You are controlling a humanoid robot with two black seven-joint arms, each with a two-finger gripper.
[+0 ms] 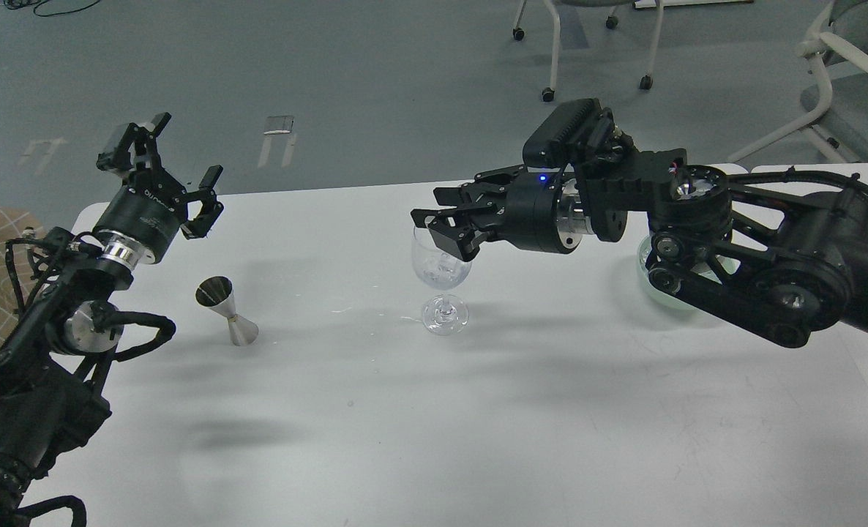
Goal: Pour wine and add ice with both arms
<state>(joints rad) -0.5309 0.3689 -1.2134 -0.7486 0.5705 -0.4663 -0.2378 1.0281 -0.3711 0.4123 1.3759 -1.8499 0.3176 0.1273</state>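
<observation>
The stemmed glass (441, 282) stood upright near the middle of the white desk (478, 410), and the right claw (434, 227) hung right at its rim, fingertips just above the mouth on the glass's right side; clear ice (443, 269) lumps lay inside the bowl of the glass, any wine there too faint to make out; the right claw's fingers stood slightly apart, and whether they pinched a cube could not be told; the right arm reached in level from the right of the glass, over a pale bowl (657, 289); left of the glass stood a steel jigger (227, 311), upright; further left the left claw (174, 172) was raised, spread wide, holding nothing.
</observation>
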